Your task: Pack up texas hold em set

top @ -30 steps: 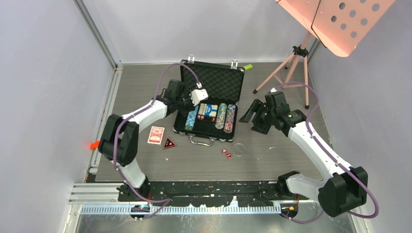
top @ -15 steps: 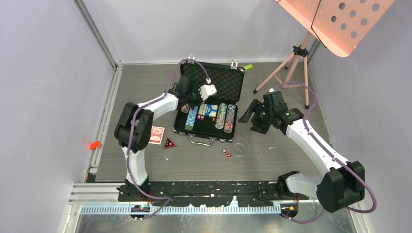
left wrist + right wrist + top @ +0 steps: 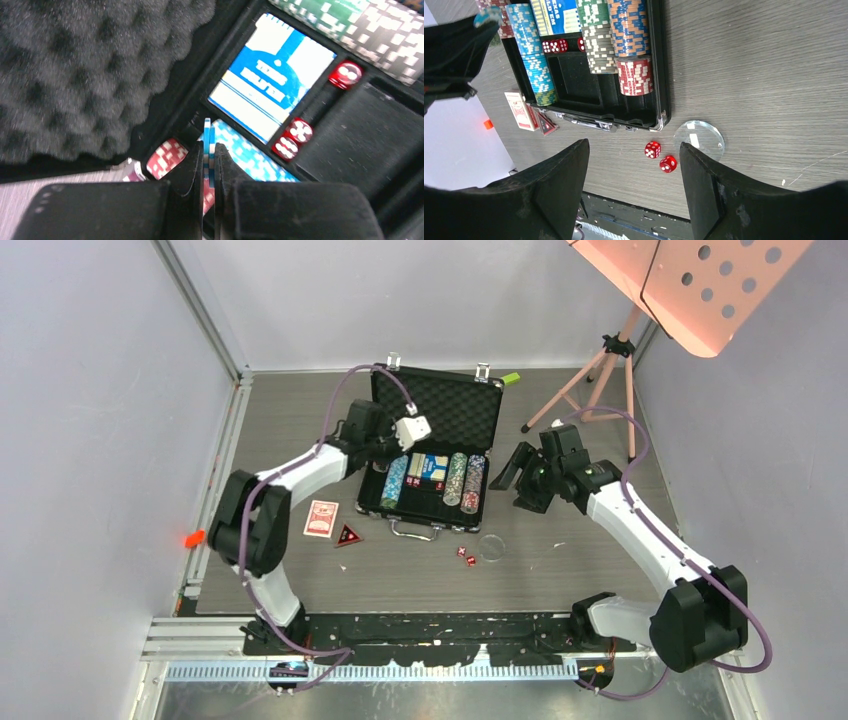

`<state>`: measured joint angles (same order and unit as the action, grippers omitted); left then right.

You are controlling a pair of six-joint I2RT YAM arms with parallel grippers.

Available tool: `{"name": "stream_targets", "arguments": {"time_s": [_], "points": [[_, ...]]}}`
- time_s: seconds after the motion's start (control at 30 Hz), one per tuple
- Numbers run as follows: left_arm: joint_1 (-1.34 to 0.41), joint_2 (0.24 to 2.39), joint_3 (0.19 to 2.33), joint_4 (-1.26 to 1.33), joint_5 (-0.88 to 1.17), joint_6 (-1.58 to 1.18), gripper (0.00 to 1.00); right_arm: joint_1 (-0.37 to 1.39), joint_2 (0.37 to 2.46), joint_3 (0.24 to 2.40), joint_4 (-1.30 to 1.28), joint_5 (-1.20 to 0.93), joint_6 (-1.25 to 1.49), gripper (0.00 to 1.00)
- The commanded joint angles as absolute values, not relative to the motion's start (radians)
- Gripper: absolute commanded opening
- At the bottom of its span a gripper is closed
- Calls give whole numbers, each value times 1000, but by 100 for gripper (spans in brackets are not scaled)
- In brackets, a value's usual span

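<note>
The black briefcase (image 3: 451, 408) lies open at the table's middle, foam lid up, with chip stacks (image 3: 457, 480) inside. My left gripper (image 3: 385, 454) hovers over its left end, shut on two thin blue chips (image 3: 208, 145) held edge-on above the blue chip row (image 3: 250, 155). Red dice (image 3: 292, 139) sit in a slot by a blue card box (image 3: 272, 82). The red-backed deck (image 3: 321, 518) and red triangle (image 3: 348, 536) lie left of the case. Two red dice (image 3: 652, 149) and the clear disc (image 3: 699, 140) lie in front. My right gripper (image 3: 634, 146) is open and empty, right of the case.
A pink tripod stand (image 3: 600, 370) stands at the back right under a pink perforated panel. A small green block (image 3: 511, 379) lies behind the case's right corner. An orange piece (image 3: 193, 537) sits at the left rail. Walls close in on three sides.
My left gripper swung right over the case lid with the chips, then came back a little to the left. My right gripper edged slightly towards the case.
</note>
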<state>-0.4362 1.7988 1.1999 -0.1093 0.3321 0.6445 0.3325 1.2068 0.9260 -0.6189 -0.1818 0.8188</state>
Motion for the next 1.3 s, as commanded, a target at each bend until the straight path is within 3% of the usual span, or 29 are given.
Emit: {"name": "stream_targets", "arguments": {"time_s": [0.0,0.33,1.27], "points": [[-433,1651,1098,-39,386,584,0,333,1180,949,-582,-206,831,72],[-435,1582,1025,-126,307,585,0,333,1139,936,-591,-219,839,72],[-443,1858,1160,-93,278,630,0,333,1213,969,-584,-209,836,72]]}}
